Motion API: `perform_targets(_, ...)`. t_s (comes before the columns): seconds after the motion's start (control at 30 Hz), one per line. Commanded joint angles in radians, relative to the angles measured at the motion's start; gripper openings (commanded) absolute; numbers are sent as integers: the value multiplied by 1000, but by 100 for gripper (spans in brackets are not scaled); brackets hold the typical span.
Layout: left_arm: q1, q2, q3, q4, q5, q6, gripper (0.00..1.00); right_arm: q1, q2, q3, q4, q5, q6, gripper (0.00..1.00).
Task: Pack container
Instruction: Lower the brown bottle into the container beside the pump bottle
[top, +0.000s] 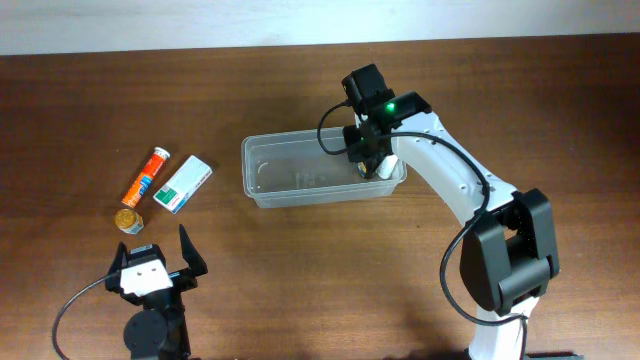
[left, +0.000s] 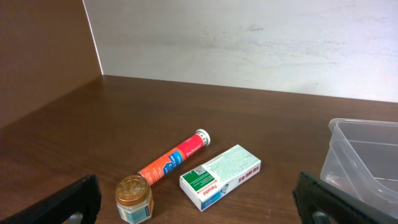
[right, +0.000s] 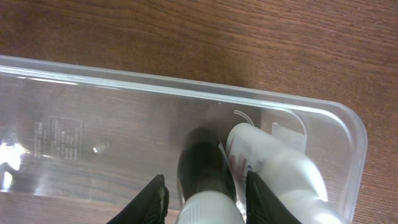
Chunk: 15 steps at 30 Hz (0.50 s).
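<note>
The clear plastic container (top: 290, 172) stands at mid table. My right gripper (top: 366, 160) reaches down into its right end. In the right wrist view the right gripper (right: 205, 180) is slightly open, its fingers standing on either side of a dark bottle with a white cap (right: 202, 163), with a gap showing at the left finger. A white bottle (right: 273, 160) lies beside it against the container's end wall (right: 348, 143). My left gripper (top: 153, 252) is wide open near the front left, with nothing in it.
Left of the container lie an orange tube (top: 146, 177), a white-and-green carton (top: 185, 183) and a small gold-lidded jar (top: 127, 220). The left wrist view shows them ahead of the left gripper (left: 198, 205): tube (left: 174, 160), carton (left: 221, 175), jar (left: 133, 198).
</note>
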Motion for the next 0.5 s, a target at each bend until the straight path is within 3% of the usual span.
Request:
perform_targets(0.0, -4, -4, -8, 3, -6, 16, 99, 5, 2, 19, 3, 16, 9, 33)
perform_targets(0.27, -4, -1, -8, 2, -7, 16, 99, 5, -17, 29, -2, 14, 8, 35)
perform_targets(0.47, -4, -1, -8, 2, -7, 16, 99, 6, -72, 150, -108, 0, 8, 40)
